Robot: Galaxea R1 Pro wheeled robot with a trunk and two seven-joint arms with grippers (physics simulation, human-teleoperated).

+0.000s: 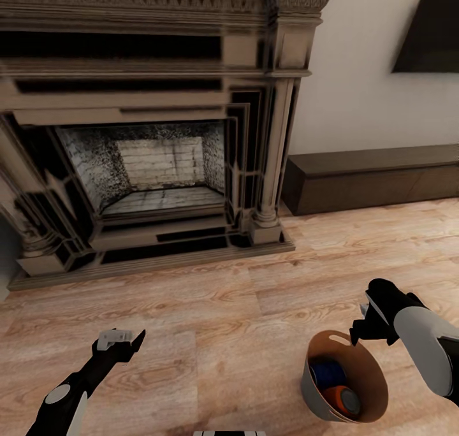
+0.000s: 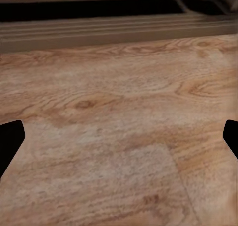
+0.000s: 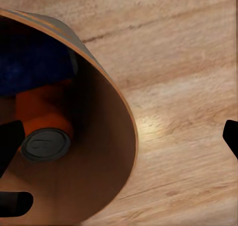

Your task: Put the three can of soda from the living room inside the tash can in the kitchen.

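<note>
The tash can [image 1: 319, 394] stands on the wood floor [image 1: 210, 334] just below and beside the right hand [image 1: 361, 326], its wide round mouth tipped up toward the camera, grey outside and orange-brown within; inside it lie two cans of soda, the orange can [image 1: 341, 401] with its grey top facing out and the dark blue can [image 1: 327, 373] just behind it, the two touching or nearly so; in the right wrist view the bin's rim [image 3: 130, 137] curves between the hand's dark fingertips [image 3: 232, 137], with the orange can [image 3: 47, 127] and the blue can [image 3: 34, 70] deep in the bin; the right hand hangs at the rim's far edge, whether touching it I cannot tell, its fingers spread apart and holding nothing; the left hand [image 1: 121, 340] hovers over bare floor well apart from the bin, on the other side of the robot, its fingers likewise spread wide and empty, fingertips [image 2: 10, 141] at the edges of the left wrist view over plain boards [image 2: 119, 137]; beyond both hands rises the dark carved fireplace [image 1: 146, 123], and to the right-hand side of it a long low cabinet [image 1: 376, 178] runs along the pale wall beneath a black TV [image 1: 430, 28].
</note>
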